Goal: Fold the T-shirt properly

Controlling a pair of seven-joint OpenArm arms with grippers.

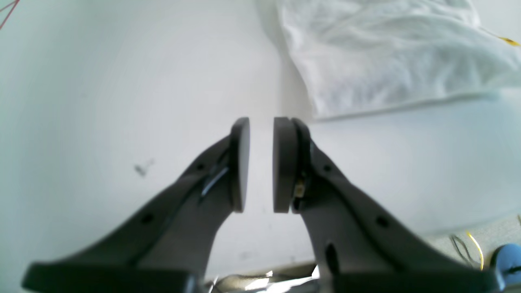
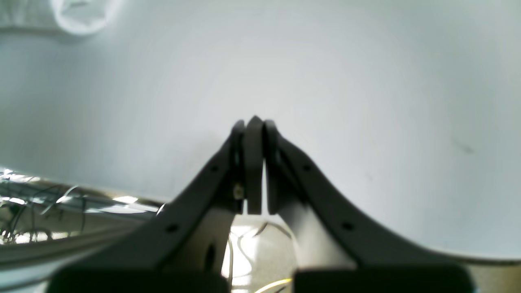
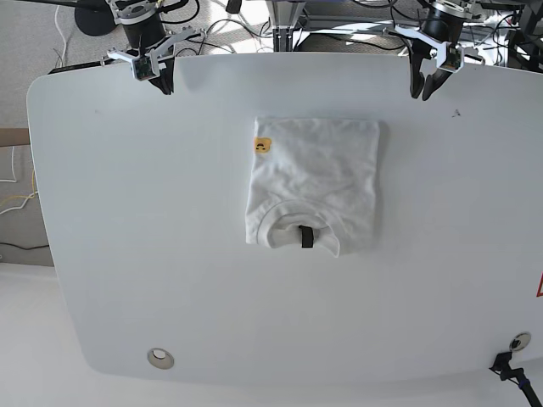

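Note:
The white T-shirt [image 3: 314,182] lies folded into a rectangle in the middle of the table, collar and small black neck tag [image 3: 305,237] towards the near edge, a small yellow patch [image 3: 263,145] at its far left corner. The print is hidden. My left gripper [image 3: 421,91] hangs over the far right edge, apart from the shirt; in the left wrist view the left gripper [image 1: 261,126] has a narrow gap and is empty, with the shirt [image 1: 386,53] ahead to the right. My right gripper [image 3: 163,86] is at the far left edge; in the right wrist view the right gripper [image 2: 254,124] is shut and empty, the shirt [image 2: 77,16] far off.
The white table [image 3: 153,237] has rounded corners and a round grommet hole [image 3: 159,358] near the front left. Cables and stands crowd the floor behind the far edge [image 3: 280,21]. A small dark mark [image 3: 456,111] is near the left gripper.

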